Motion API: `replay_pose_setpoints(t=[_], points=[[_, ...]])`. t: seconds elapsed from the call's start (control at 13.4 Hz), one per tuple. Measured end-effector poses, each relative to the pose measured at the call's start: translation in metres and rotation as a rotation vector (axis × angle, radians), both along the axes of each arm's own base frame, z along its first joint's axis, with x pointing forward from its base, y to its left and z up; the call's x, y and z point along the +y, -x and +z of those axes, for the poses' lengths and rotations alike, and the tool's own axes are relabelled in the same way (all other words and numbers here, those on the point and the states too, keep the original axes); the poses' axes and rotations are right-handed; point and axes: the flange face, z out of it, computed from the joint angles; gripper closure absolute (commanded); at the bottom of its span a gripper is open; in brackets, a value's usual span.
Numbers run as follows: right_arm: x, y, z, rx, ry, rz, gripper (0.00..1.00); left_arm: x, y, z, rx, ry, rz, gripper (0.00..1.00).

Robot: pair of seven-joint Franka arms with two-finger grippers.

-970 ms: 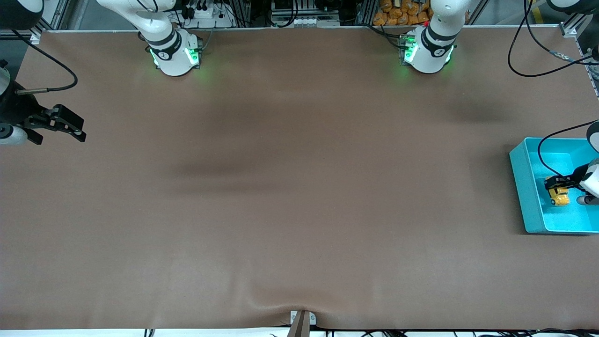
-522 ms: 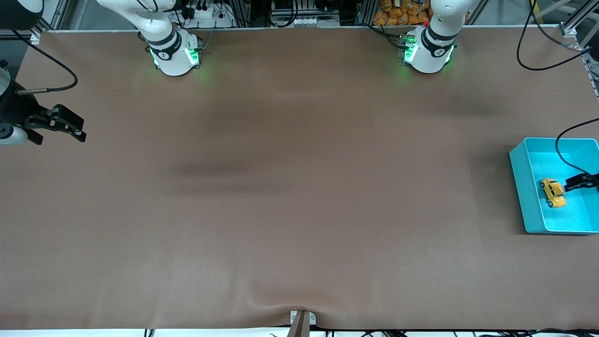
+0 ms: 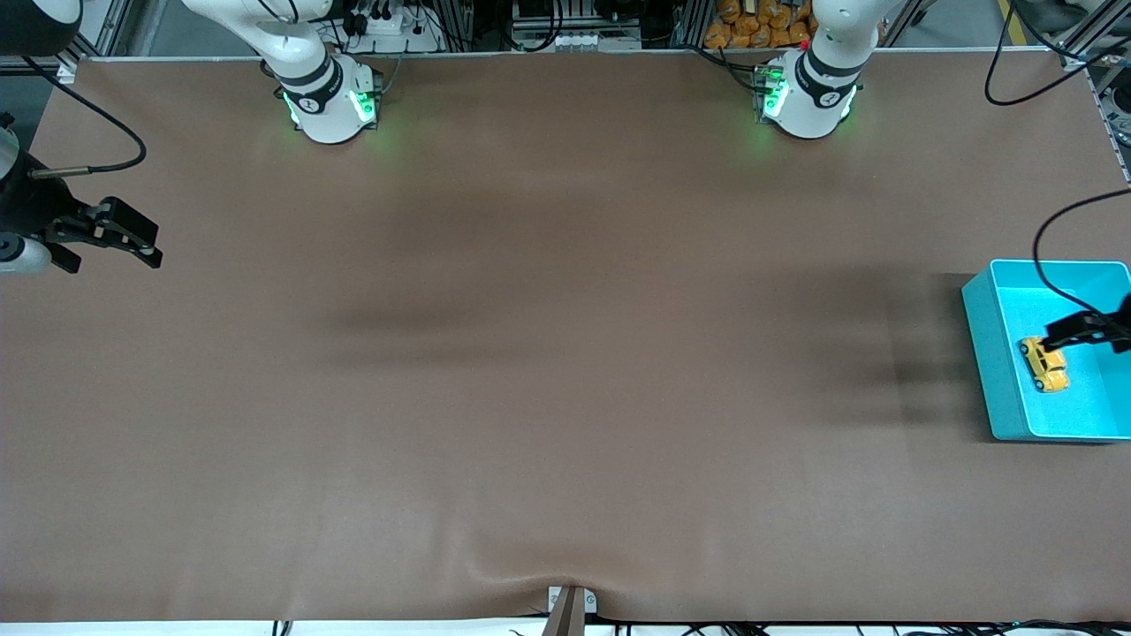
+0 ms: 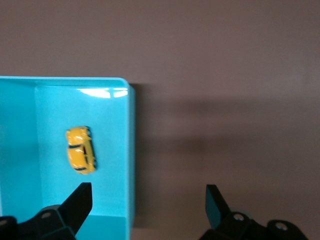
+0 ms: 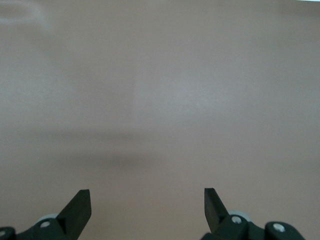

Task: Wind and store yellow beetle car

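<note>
The yellow beetle car (image 3: 1047, 366) lies loose on the floor of the teal bin (image 3: 983, 353), close to the wall that faces the right arm's end. My left gripper (image 3: 1080, 330) is open and empty, up in the air over the bin. In the left wrist view the car (image 4: 81, 150) lies inside the bin (image 4: 131, 150), and the left gripper (image 4: 148, 194) straddles the bin wall from above. My right gripper (image 3: 141, 241) is open and empty, waiting over the table at the right arm's end; its wrist view shows the gripper (image 5: 147, 197) over bare brown mat.
The brown mat (image 3: 565, 353) covers the whole table. The bin stands at the left arm's end, partly cut off by the view's edge. A black cable (image 3: 1047, 256) hangs over the bin. Both arm bases (image 3: 331, 102) stand along the table's back edge.
My left gripper, which was down in the bin at the car, has let it go and risen. The car stays in the bin. The right arm has not moved.
</note>
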Motion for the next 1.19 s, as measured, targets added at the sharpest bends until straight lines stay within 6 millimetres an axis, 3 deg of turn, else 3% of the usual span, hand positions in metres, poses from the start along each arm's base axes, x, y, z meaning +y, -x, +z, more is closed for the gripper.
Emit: replay_pose_setpoints(t=[0.3,0.45,0.6,0.82,0.97,1.19], points=[[0.000,0.000,0.000,0.001,0.000,0.000,0.00,-0.148,0.016,0.049,0.047,-0.050,0.007,0.00],[0.000,0.000,0.000,0.000,0.000,0.000,0.00,-0.193,0.037,0.081,0.053,-0.086,-0.011,0.00],[0.000,0.000,0.000,0.002,0.000,0.000,0.00,-0.209,0.061,0.118,0.055,-0.086,-0.015,0.00],[0.000,0.000,0.000,0.002,0.000,0.000,0.00,-0.208,0.087,0.166,0.068,-0.050,-0.028,0.00],[0.000,0.000,0.000,0.002,0.000,0.000,0.00,-0.209,0.093,0.180,0.074,-0.042,-0.029,0.00],[0.000,0.000,0.000,0.002,0.000,0.000,0.00,-0.207,0.098,0.185,0.092,-0.042,-0.055,0.00]])
